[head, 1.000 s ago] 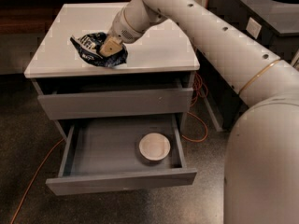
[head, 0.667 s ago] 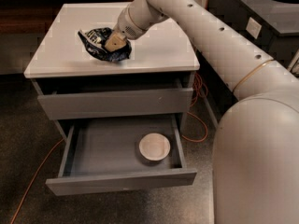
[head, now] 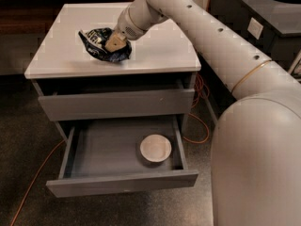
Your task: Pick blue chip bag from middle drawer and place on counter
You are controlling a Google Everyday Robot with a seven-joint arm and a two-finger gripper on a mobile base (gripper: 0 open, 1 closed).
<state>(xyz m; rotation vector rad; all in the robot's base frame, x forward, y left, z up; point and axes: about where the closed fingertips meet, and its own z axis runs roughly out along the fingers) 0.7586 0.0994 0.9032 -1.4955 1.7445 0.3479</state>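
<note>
One blue chip bag (head: 101, 44): on counter (head: 160, 51), toward its left edge, out of drawer.
Gripper (head: 115, 42): atop the bag; holding or let go, cannot tell.
Middle drawer (head: 122, 182): open, only a bowl (head: 155, 148) inside.
Remaining: release, if not yet done, and withdraw, I judge.

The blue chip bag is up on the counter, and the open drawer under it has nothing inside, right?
Not quite. The open middle drawer is not empty: a round off-white bowl sits in it, as the camera view shows. The rest is right: the blue chip bag is up on the counter, with the end effector down on it.
</note>
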